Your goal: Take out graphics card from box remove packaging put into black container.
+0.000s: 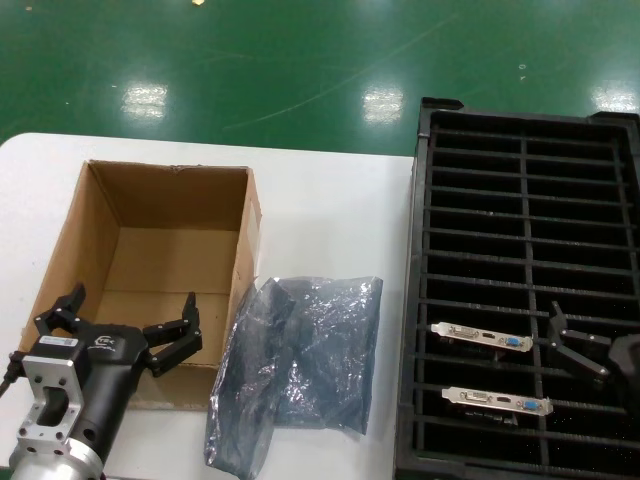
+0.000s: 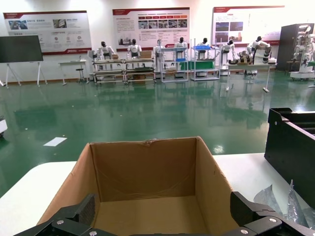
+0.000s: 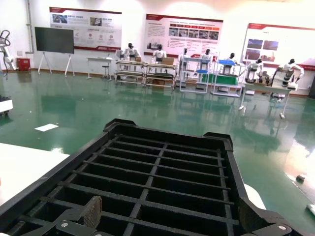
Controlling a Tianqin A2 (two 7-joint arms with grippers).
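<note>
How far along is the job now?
Mostly done: two graphics cards sit in the black container's slots, the box looks empty, and bags lie beside it. Left hand hangs open over the box, right hand open over the container; neither holds anything.

2 graphics cards (image 1: 481, 336), 1 box (image 1: 150, 270), 2 bags (image 1: 300, 370), 1 black container (image 1: 525, 290).

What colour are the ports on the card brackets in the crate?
One blue, one white on each graphics card bracket; seen best in the head view.
</note>
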